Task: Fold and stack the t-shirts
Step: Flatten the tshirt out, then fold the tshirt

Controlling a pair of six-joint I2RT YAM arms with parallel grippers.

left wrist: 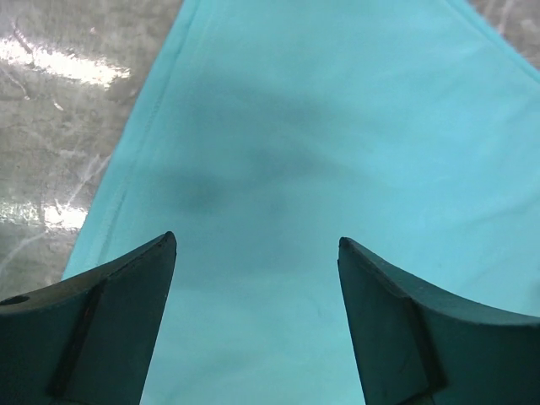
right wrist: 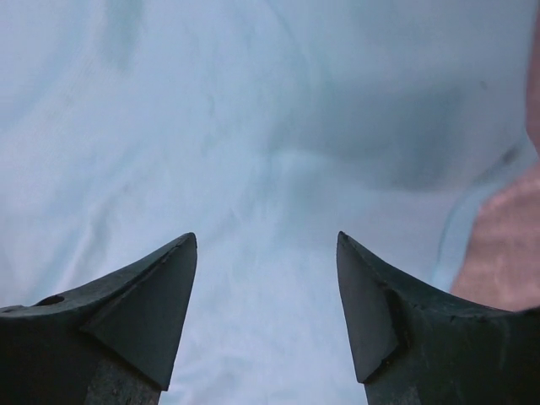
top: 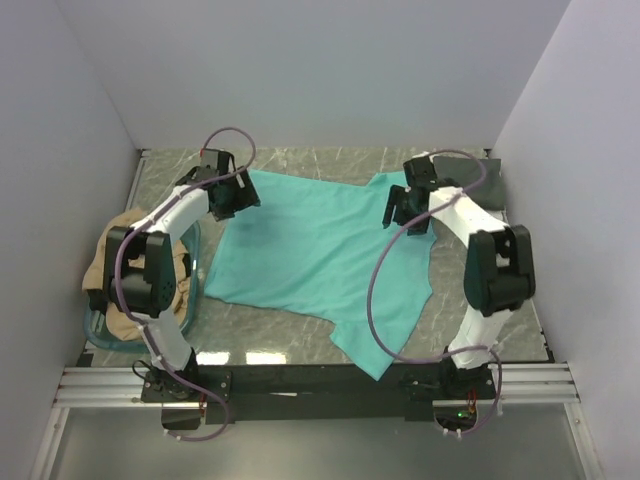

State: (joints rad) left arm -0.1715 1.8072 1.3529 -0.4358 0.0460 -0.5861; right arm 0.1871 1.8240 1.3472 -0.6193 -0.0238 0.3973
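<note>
A teal-green t-shirt (top: 320, 255) lies spread flat across the middle of the table. My left gripper (top: 232, 198) hangs over its far left corner, jaws open, nothing between them; its wrist view shows the shirt's cloth (left wrist: 337, 135) and its hemmed left edge below the gripper (left wrist: 256, 240). My right gripper (top: 408, 212) hovers over the shirt's far right part, open and empty; under this gripper (right wrist: 267, 238) lies pale cloth (right wrist: 253, 126). A tan t-shirt (top: 130, 268) sits bunched in the basket at the left.
A teal translucent plastic basket (top: 193, 300) stands at the left table edge beside the left arm. A dark object (top: 487, 172) lies at the far right corner. White walls close in the table on three sides. Bare marbled table (left wrist: 59, 126) shows left of the shirt.
</note>
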